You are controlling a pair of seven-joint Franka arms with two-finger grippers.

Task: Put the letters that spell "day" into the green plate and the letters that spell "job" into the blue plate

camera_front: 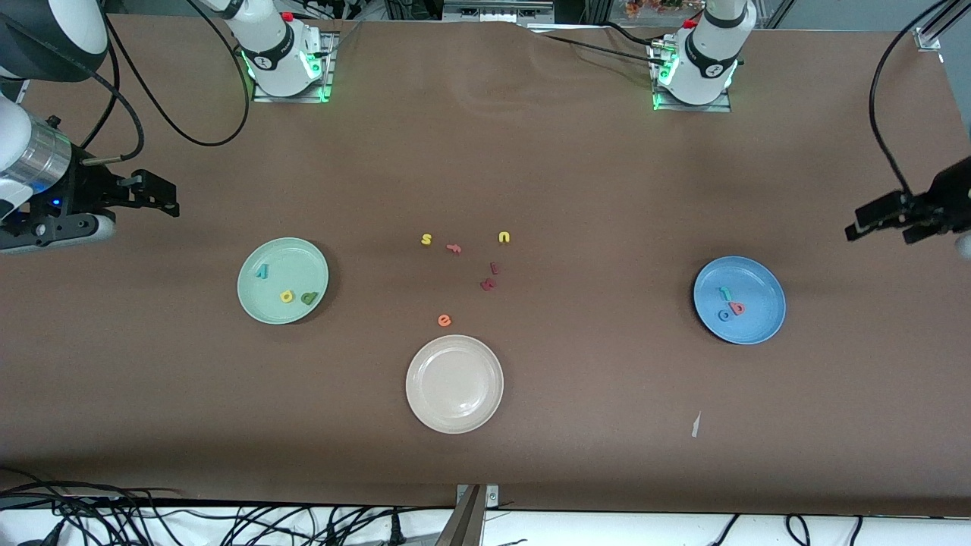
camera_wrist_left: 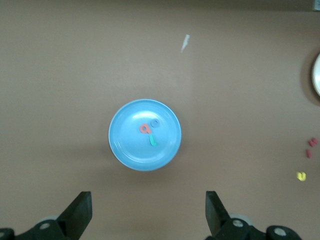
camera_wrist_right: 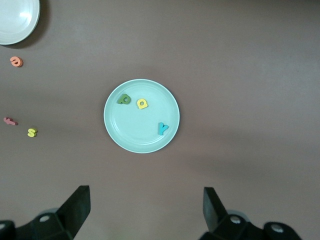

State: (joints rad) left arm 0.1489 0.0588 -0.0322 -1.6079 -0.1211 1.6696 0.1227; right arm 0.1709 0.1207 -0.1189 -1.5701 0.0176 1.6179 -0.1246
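The green plate point(camera_front: 282, 280) sits toward the right arm's end of the surface point(camera_front: 576, 174) and holds all three of its letters: the teal y point(camera_front: 262, 271), the yellow d point(camera_front: 287, 296) and the olive a point(camera_front: 308, 298), the d and a close together, the y a little apart.

The blue plate point(camera_front: 740, 299) lies toward the left arm's end. In it are the teal j point(camera_front: 726, 293), the salmon b point(camera_front: 736, 308) and the blue o point(camera_front: 725, 315), bunched so closely that they seem to touch, though that is hard to judge.

Between the plates lie a yellow s point(camera_front: 426, 240), a salmon f point(camera_front: 454, 248), a yellow u point(camera_front: 504, 237), two dark red letters point(camera_front: 490, 277) and an orange e point(camera_front: 444, 320), with a white plate point(camera_front: 454, 384) nearer the front camera.

The right gripper point(camera_wrist_right: 142, 212) hangs high over the surface near the green plate, jaws spread and holding nothing. The left gripper point(camera_wrist_left: 147, 212) hangs likewise near the blue plate, jaws released and bare.
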